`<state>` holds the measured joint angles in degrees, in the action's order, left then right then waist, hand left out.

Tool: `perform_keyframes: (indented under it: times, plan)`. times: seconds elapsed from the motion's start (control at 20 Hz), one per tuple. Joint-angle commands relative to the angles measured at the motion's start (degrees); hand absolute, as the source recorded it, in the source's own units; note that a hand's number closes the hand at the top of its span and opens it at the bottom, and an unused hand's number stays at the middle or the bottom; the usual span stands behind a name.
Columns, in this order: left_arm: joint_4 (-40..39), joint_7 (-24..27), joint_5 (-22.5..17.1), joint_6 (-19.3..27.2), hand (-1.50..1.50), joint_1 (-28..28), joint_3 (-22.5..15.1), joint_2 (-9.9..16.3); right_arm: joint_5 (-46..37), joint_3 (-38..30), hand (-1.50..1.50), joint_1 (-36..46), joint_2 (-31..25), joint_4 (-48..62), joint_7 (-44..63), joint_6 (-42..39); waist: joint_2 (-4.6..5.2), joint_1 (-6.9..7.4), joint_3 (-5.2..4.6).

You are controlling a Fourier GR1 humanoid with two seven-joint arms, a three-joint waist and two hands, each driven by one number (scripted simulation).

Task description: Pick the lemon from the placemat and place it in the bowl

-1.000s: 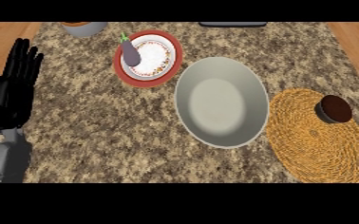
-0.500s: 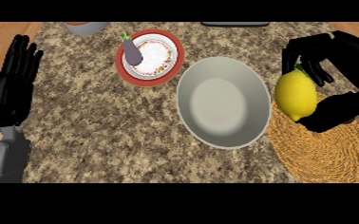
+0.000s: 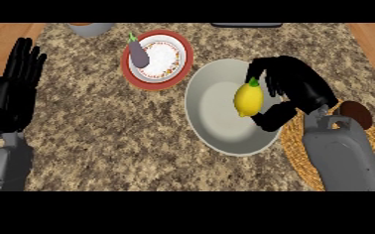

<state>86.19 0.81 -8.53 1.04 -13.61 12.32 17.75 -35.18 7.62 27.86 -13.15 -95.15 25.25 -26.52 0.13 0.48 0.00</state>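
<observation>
My right hand (image 3: 293, 87) is curled round a yellow lemon (image 3: 248, 99) with a small green tip, and holds it over the right half of the pale grey bowl (image 3: 212, 121). Whether the lemon touches the bowl's inside I cannot tell. The round woven placemat (image 3: 296, 148) lies at the right, partly under my right forearm, with a small brown object (image 3: 356, 109) on it. My left hand (image 3: 18, 87) rests open at the left edge, fingers up.
A red-rimmed plate (image 3: 173, 72) with a small purple eggplant (image 3: 138, 53) stands behind the bowl to the left. A grey container (image 3: 92, 28) and a dark item (image 3: 247, 25) sit at the counter's back edge. Wooden strips border the speckled counter at both sides.
My right hand has carried the lemon leftward from above the placemat to above the bowl. The right forearm has come into view. The left hand has not moved.
</observation>
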Motion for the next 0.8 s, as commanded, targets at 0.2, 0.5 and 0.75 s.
perform_keyframes:
  times: [0.2,0.5,0.75]
  plan:
    - [1.8,-0.7,0.2,0.0,0.00,0.4,0.0,-0.2,-0.4,-1.5,-1.50,-2.3,9.8,16.2,-7.1,12.9,0.11,0.61,0.06]
    - [-1.8,-0.2,1.6,1.4,0.00,-2.5,-0.3,-0.8,5.0,-8.8,-1.50,0.4,12.2,15.0,-14.3,20.0,0.01,-0.38,0.03]
    - [-1.7,0.8,1.5,1.0,0.00,-1.0,0.5,-0.5,9.9,-18.4,-1.50,1.6,9.4,15.0,-18.2,25.1,-0.05,-0.63,0.03]
